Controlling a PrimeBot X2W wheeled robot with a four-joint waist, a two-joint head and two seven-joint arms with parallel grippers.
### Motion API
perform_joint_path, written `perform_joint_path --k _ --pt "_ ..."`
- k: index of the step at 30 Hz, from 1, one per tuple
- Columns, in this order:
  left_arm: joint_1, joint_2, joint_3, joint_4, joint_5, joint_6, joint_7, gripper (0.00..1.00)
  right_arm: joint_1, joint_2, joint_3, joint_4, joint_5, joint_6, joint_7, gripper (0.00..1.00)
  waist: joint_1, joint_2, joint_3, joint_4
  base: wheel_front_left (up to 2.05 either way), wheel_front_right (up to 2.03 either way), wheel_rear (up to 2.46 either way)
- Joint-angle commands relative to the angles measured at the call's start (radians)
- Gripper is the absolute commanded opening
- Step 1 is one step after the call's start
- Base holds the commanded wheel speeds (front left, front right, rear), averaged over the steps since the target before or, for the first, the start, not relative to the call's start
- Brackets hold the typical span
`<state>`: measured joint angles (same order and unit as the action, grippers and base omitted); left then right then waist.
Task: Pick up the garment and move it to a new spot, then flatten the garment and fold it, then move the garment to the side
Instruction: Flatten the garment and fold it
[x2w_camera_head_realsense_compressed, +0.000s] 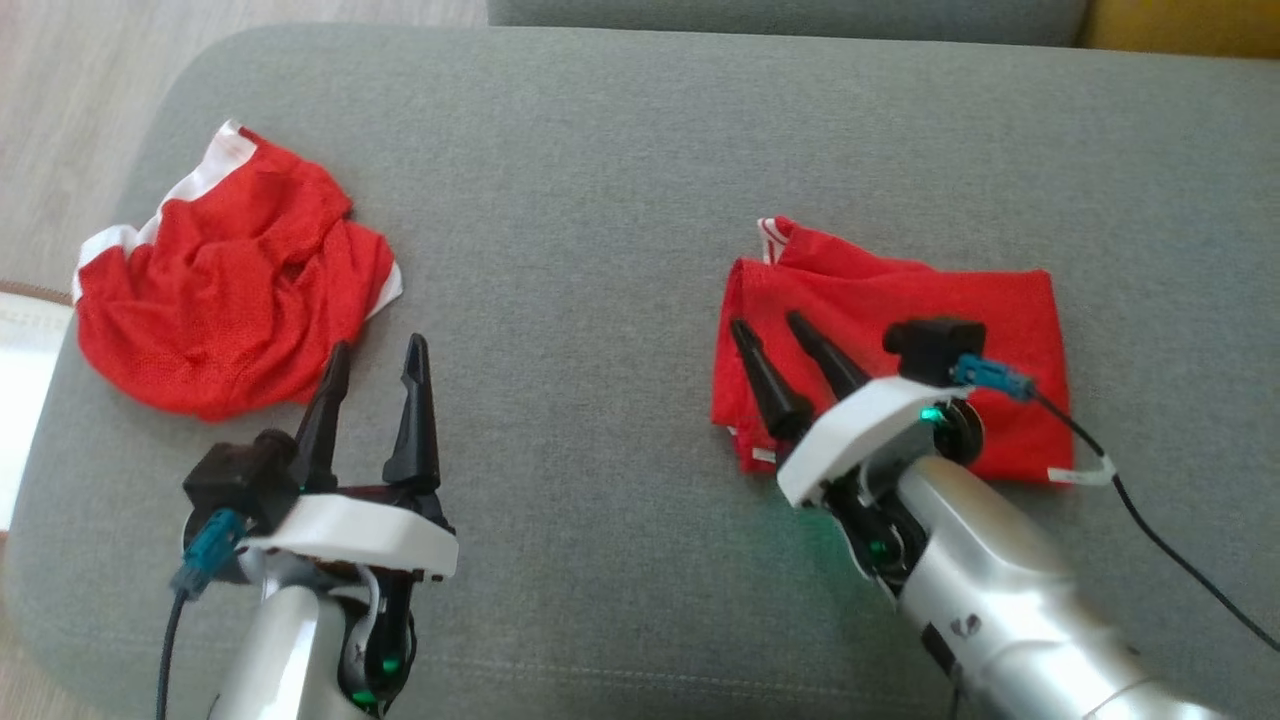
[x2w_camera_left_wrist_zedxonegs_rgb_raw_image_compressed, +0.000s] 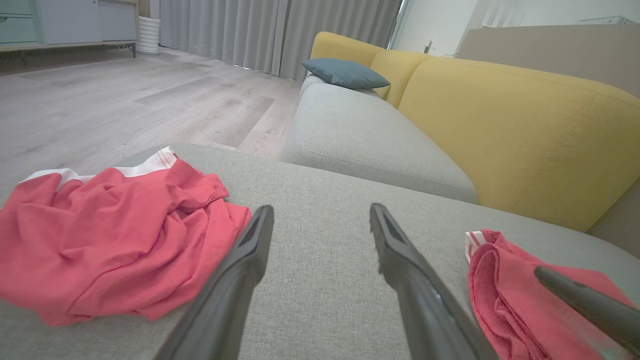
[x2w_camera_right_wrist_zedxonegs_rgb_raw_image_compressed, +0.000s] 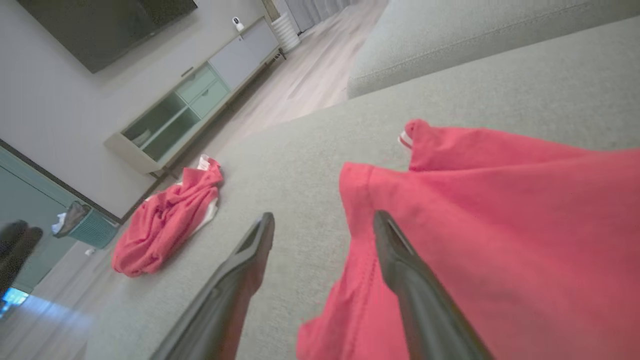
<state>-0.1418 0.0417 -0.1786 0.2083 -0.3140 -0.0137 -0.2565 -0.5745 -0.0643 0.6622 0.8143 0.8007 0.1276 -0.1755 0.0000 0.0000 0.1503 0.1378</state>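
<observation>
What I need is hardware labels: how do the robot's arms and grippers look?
The left gripper and right gripper have two long, tapered black fingers on a white wrist housing, with silver forearms. Each wrist carries a black camera block, a teal connector and a dark cable; green lights glow at the joints.

The folded red garment (x2w_camera_head_realsense_compressed: 900, 290) lies flat on the grey cushion (x2w_camera_head_realsense_compressed: 600, 200). The crumpled red garment (x2w_camera_head_realsense_compressed: 230, 300), with white edges, lies well apart.

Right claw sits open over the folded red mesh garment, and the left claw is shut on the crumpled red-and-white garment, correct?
Not quite: the left wrist view shows the left claw open and empty, the crumpled red-and-white garment lying beside one finger, ungripped. The rest stands.
</observation>
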Motion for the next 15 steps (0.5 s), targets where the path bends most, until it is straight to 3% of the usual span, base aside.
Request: perform_joint_path --k 1,7,15 --pt "-0.027 0.009 0.035 -0.027 -0.01 0.008 -0.005 1.0 -0.043 0.014 0.023 -0.039 0.028 0.003 -0.015 1.0 0.0 0.0 -0.002 -0.008 0.0 0.0 0.0" --pt "-0.026 0.009 0.046 -0.033 -0.008 0.007 -0.005 1.0 -0.109 0.014 0.037 -0.034 0.042 0.003 -0.051 1.0 0.0 0.0 -0.021 -0.048 0.0 0.0 0.0" --pt "-0.038 0.009 0.057 -0.098 -0.016 0.006 -0.005 1.0 -0.179 -0.014 -0.116 0.071 -0.253 0.003 -0.084 1.0 0.0 0.0 -0.04 -0.124 0.0 0.0 0.0"
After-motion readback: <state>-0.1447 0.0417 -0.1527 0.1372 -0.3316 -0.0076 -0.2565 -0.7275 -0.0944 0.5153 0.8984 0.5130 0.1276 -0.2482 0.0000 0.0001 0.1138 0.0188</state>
